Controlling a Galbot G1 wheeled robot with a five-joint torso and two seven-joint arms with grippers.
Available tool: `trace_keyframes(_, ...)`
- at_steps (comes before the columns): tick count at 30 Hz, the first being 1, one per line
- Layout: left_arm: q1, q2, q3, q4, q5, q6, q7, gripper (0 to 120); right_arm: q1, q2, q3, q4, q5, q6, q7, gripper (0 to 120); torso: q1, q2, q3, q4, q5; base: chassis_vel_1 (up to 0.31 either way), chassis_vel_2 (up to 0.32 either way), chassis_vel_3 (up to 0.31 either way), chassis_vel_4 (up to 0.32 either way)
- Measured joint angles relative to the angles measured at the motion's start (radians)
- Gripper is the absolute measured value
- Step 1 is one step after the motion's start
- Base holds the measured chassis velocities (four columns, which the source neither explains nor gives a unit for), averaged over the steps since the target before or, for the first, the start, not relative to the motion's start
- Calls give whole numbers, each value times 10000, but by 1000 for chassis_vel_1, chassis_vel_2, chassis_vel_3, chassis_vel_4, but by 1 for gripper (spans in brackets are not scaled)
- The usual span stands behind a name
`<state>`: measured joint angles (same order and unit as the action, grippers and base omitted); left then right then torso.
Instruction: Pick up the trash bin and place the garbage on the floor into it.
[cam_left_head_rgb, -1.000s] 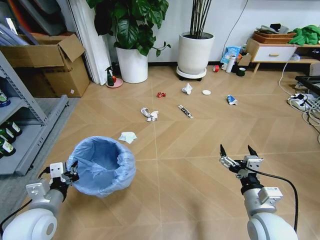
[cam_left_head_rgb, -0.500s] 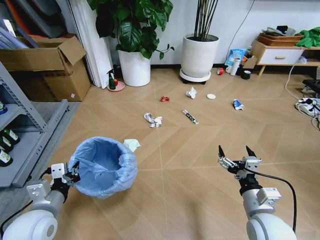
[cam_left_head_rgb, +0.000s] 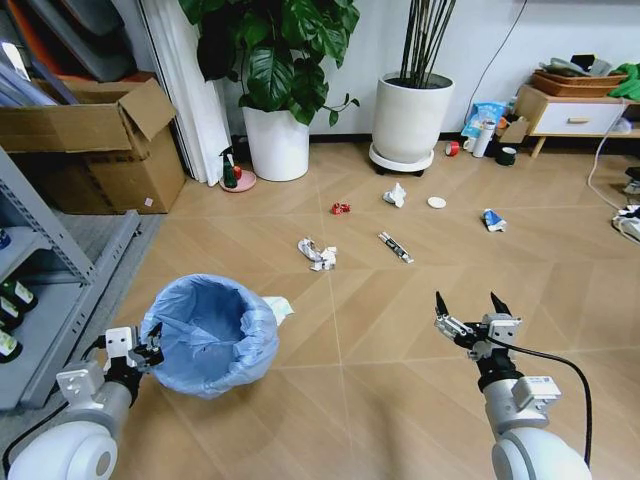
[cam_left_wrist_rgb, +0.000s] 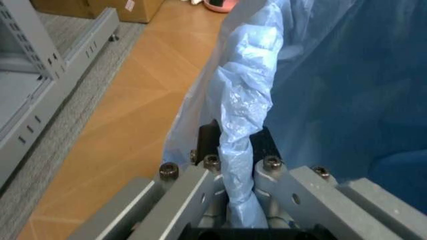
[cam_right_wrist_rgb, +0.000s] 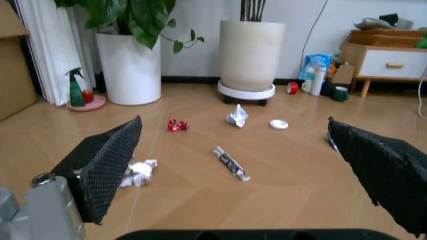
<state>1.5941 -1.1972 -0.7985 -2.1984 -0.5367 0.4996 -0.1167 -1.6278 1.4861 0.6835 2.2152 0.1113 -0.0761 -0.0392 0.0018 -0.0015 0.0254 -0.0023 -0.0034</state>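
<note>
Trash bin (cam_left_head_rgb: 207, 335), lower left of head view: liner is thin crinkly light-blue plastic, slightly glossy. Left gripper (cam_left_wrist_rgb: 237, 165): matt grey metal, bare screw heads, shut on liner rim. Right gripper (cam_left_head_rgb: 467, 305): black textured pads. Floor (cam_left_head_rgb: 400, 300): smooth wood-look, low sheen. Crumpled paper (cam_left_head_rgb: 319, 254): white, matt. Box (cam_left_head_rgb: 90, 140), upper left: brown cardboard.

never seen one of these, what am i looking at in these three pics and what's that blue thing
It is a two-armed wheeled robot. One picture looks down from its head; the other two come from cameras on its wrists. The left gripper has its jaws shut on the rim of the trash bin, lined with a blue bag. The right gripper hangs open and empty. Litter lies on the wooden floor: crumpled paper, a red wrapper, a tube, a white disc.
</note>
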Motion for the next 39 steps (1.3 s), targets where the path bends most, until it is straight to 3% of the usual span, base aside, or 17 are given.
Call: trace_keyframes(39, -19, -154, 12, 12, 4, -79, 147, 0, 222, -32, -14, -361, -10, 31, -113, 100, 0, 0, 0, 0, 3, -44, 210, 46, -212)
